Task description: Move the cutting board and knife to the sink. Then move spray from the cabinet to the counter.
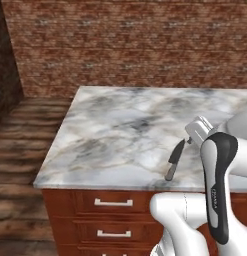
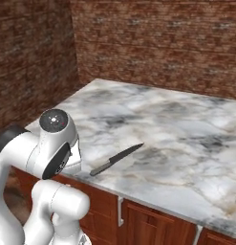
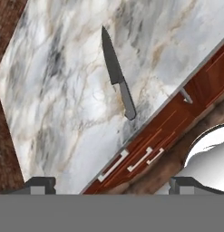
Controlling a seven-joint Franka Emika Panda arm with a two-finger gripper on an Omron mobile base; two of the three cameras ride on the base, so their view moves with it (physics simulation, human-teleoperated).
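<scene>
- Your gripper (image 3: 111, 183) hangs above the counter's front edge with its jaws spread wide; the two dark fingertips (image 3: 40, 183) stand far apart at the bottom of the hand view, and nothing lies between them.
- The knife (image 3: 118, 86) lies flat on the counter (image 1: 115, 130), well clear of your fingertips. Its dark blade points toward the middle of the worktop and its grey handle points toward the front edge.
- In the left base view the knife (image 1: 175, 160) sits near the front edge of the marble, just left of your arm's white wrist; the handle end nearly reaches the dark rim.
- In the right base view the same knife (image 2: 116, 159) lies at a slant, handle toward the near corner by your arm's elbow joint, blade tip toward the open marble.
- The counter is white-and-grey marble with brownish veins. Around the knife its surface is bare.
- Below the front edge you see reddish-brown drawer fronts (image 1: 112, 202) with slim silver bar handles (image 1: 113, 202); the hand view shows those drawer handles (image 3: 127, 164) beneath the counter's rim.
- A red brick wall (image 1: 130, 45) rises behind the counter, and a wooden plank floor (image 1: 17, 150) runs along its left side.
- Your arm (image 1: 217, 190) rises in front of the drawers, bent over the counter's edge.
</scene>
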